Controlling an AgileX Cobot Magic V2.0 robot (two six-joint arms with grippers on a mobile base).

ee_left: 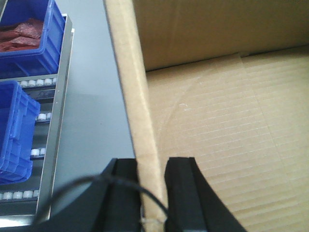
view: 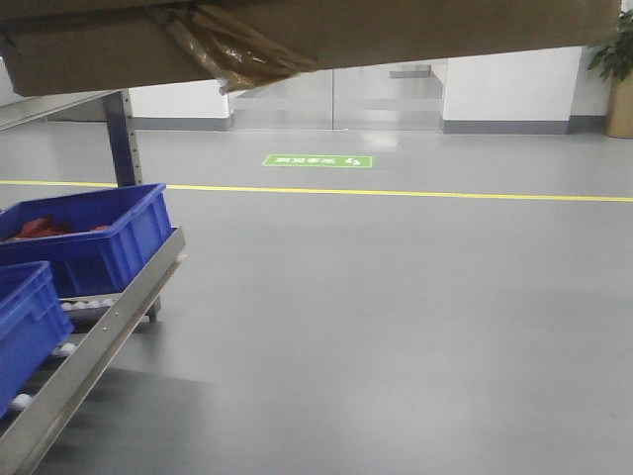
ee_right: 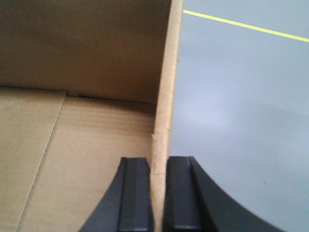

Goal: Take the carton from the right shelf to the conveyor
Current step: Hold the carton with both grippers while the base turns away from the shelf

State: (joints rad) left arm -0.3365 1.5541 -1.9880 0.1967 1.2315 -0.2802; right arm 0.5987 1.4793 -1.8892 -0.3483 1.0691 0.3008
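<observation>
An open brown carton [view: 326, 35] hangs across the top of the front view, held above the floor. My left gripper [ee_left: 152, 166] is shut on the carton's left wall [ee_left: 140, 96], one finger outside and one inside. My right gripper [ee_right: 158, 166] is shut on the carton's right wall [ee_right: 166, 92] in the same way. The carton's inside is bare cardboard [ee_left: 227, 121] in both wrist views. A shelf rack with small rollers runs along the lower left of the front view and to the left of the carton in the left wrist view [ee_left: 50, 125].
Two blue bins [view: 94, 233] sit on the shelf rack, the far one holding red packets [ee_left: 21, 38]. A metal post [view: 121, 134] stands behind them. A yellow floor line [view: 415, 193], a green floor sign [view: 316, 160] and a potted plant [view: 618, 69] lie ahead.
</observation>
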